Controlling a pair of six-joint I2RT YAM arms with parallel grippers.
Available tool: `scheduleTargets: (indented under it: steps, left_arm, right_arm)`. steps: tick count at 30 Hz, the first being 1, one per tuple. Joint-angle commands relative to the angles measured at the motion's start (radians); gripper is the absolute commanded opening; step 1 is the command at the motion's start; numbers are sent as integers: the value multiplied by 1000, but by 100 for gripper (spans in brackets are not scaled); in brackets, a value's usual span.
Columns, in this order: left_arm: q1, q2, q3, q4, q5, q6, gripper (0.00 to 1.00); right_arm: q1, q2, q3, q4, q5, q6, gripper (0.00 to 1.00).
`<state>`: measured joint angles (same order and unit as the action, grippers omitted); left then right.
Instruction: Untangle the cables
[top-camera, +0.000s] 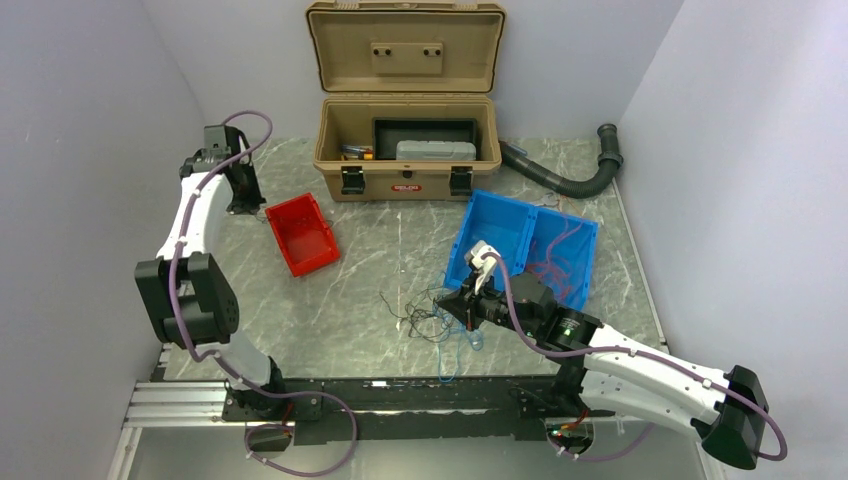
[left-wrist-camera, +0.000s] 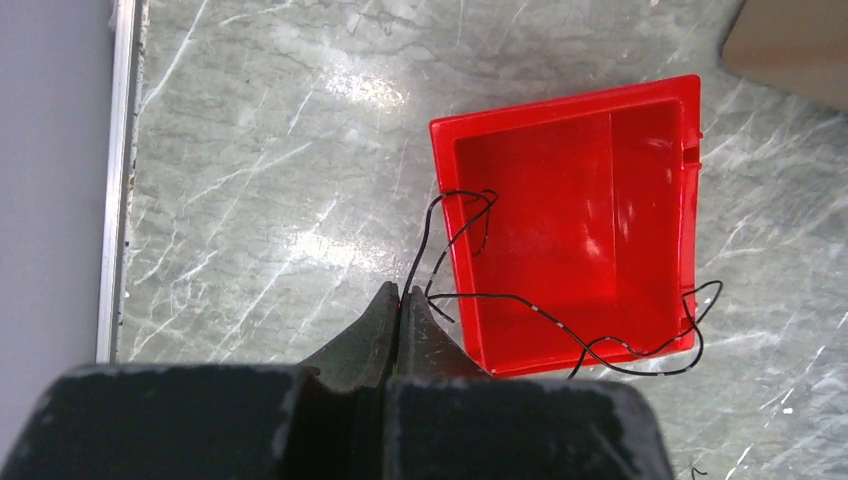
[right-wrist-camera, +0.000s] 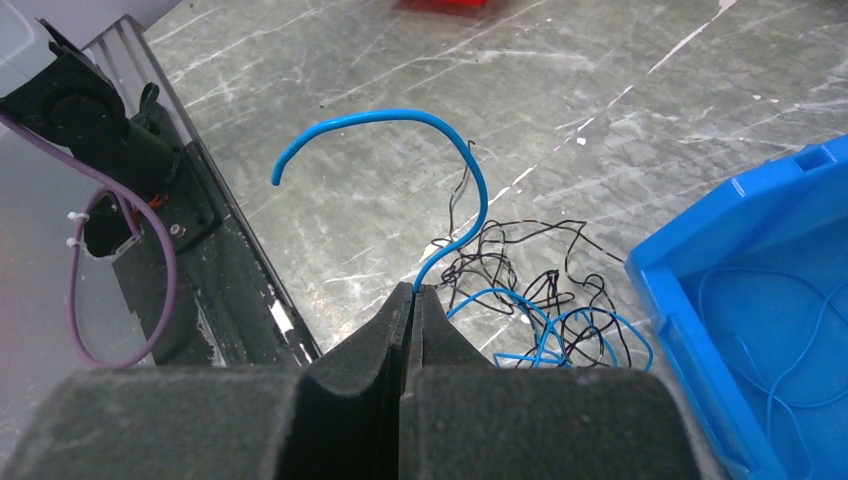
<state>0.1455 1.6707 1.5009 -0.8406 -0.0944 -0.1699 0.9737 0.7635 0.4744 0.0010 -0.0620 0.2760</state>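
Cables: a loose knot of thin black and blue strands lying on the table, near the front rail and just left of the right arm's wrist.
Strand count: too fine and overlapped to count in the knot; two strands are singled out, one per arm.
Blue wire: rises from the knot in a stiff hook, probably lifted so that it slides free of the black loops.
Right gripper: fingers pressed fully together, pinching the blue wire at its foot, at 3 o'clock from the knot.
Black wire: one strand, draped across the red bin's rim and floor, apparently brought there for sorting by colour.
Left gripper: fingers closed tight on the black wire's end, beside the bin's wall.
Red bin: one, at 10 o'clock from the knot.
Blue bins: two side by side, at 2 o'clock, holding thin wires.
Toolbox: one, lid up, at 12 o'clock.
Hose: one, black and ribbed, at 1 o'clock.
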Motion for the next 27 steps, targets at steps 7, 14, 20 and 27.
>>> scheduleTargets:
  steps: [7, 14, 20, 27]
  left_arm:
    - [79, -99, -51, 83, 98, -33, 0]
    - [103, -64, -24, 52, 144, -33, 0]
    - [163, -52, -52, 81, 256, -70, 0]
    - [164, -38, -45, 66, 259, -78, 0]
  right_arm:
    - [-1, -10, 21, 44, -24, -11, 0]
    - [-2, -3, 23, 48, -23, -12, 0]
    - [-2, -2, 23, 45, -21, -14, 0]
    - [-1, 2, 22, 53, -26, -13, 0]
